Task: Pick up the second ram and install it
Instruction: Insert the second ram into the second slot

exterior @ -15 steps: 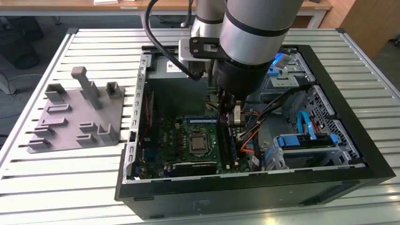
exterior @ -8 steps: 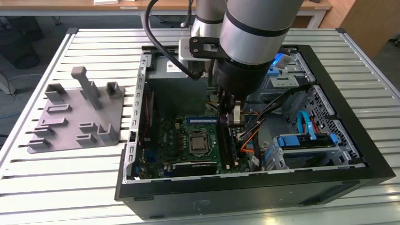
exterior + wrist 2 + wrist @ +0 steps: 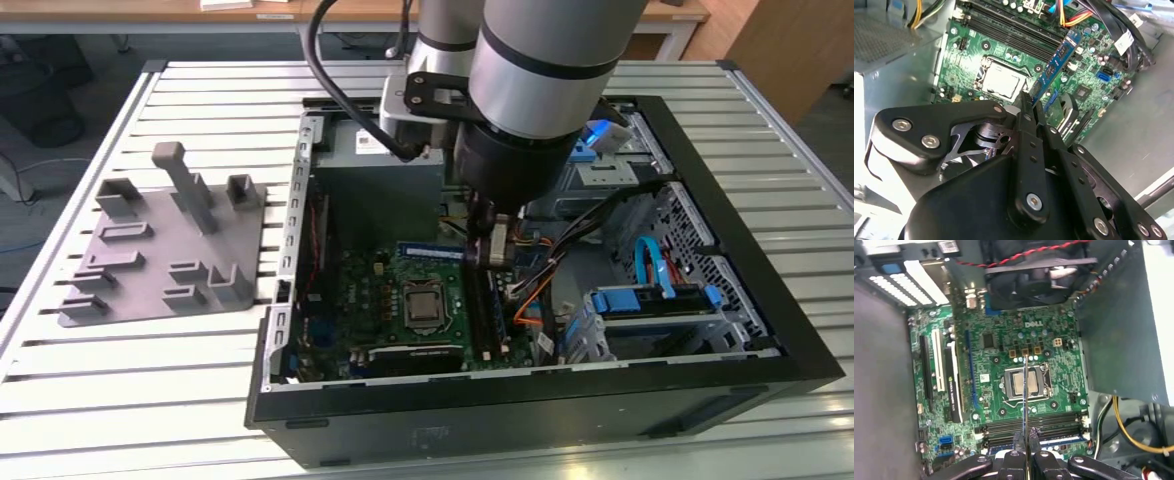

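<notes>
The second ram (image 3: pixel 1056 62), a dark-blue strip, is pinched at one end between the closed fingers of the gripper (image 3: pixel 1029 97) and juts out beyond them over the green motherboard (image 3: pixel 1004 50).

In the second wrist view we see its flat face, its far end lying near the long black memory sockets (image 3: pixel 1014 30). In the first wrist view we see it edge-on, as a thin line that starts at the fingertips and crosses the processor socket (image 3: pixel 1015 382). We cannot tell from either view whether the strip touches the board.

In the exterior view the gripper (image 3: pixel 487 250) reaches down into the open black computer case (image 3: pixel 534 405), beside a bundle of orange and black cables (image 3: pixel 534 300). The case lies on a slatted white table (image 3: pixel 174 380). A grey moulded tray (image 3: pixel 160 250) with upright posts stands on the same table, towards the exterior view's left of the case and well apart from the gripper.
</notes>
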Controlling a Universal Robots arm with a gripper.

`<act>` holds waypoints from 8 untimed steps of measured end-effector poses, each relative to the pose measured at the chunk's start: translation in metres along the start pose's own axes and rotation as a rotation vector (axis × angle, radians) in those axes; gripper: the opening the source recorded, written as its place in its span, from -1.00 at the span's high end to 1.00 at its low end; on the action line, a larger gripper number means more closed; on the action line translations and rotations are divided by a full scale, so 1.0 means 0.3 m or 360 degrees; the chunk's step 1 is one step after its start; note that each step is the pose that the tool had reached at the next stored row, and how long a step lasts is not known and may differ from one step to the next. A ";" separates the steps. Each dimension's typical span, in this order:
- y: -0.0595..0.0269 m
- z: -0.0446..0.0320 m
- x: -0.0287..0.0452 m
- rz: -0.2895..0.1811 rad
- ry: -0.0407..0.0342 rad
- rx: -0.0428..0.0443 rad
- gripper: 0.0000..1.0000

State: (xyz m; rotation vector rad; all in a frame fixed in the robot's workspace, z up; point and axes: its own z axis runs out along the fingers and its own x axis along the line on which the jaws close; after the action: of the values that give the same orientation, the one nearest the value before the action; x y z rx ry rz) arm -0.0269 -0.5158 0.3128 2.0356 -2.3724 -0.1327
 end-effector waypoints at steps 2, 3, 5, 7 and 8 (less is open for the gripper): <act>0.000 0.000 0.000 0.0052 -0.0004 0.0002 0.73; 0.000 0.000 0.000 0.0077 -0.0006 0.0004 0.73; 0.000 0.000 0.000 0.0129 -0.0010 0.0006 0.73; 0.000 0.000 0.000 0.0173 -0.0013 0.0008 0.73; 0.000 0.000 0.000 0.0195 -0.0014 0.0009 0.73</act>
State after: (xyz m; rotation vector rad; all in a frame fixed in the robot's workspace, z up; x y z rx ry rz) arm -0.0269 -0.5158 0.3127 1.8894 -2.4970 -0.1339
